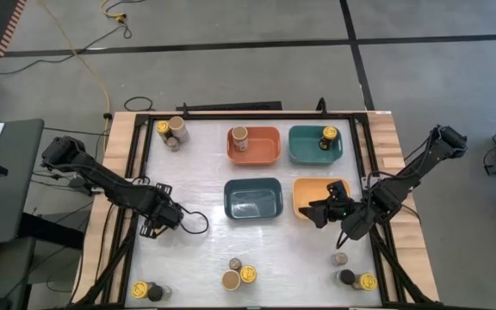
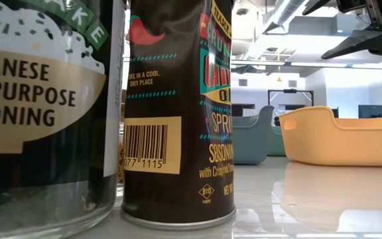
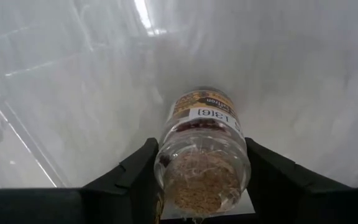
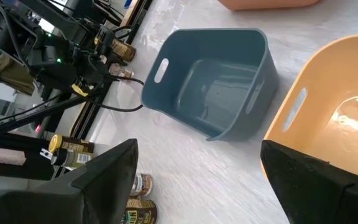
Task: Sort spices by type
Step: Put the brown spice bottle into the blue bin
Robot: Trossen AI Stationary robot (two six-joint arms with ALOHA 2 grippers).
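Right up against the lens in the left wrist view sits a small glass spice jar (image 3: 202, 152), cork-coloured end toward the camera, label end pointing away across the white table (image 3: 73, 93). The left gripper (image 3: 201, 186) has it: the two dark fingers (image 3: 132, 177) are pinching the jar from either side, its long axis running straight out between them, in line with the gripper's reach. From above, the left gripper (image 1: 164, 213) is low at the left side of the table, well apart from the four bins. The blue bin (image 1: 253, 199) is the nearest to it; the orange bin (image 1: 254, 145) and teal bin (image 1: 315, 144) each already hold a jar. The carry looks set to run rightward toward the bins. Over on the right, the right gripper (image 1: 324, 209) hangs at the yellow bin (image 1: 310, 194), fingers spread wide and holding nothing. Loose jars wait along the near edge (image 1: 239, 275) and at the far left corner (image 1: 171, 132).
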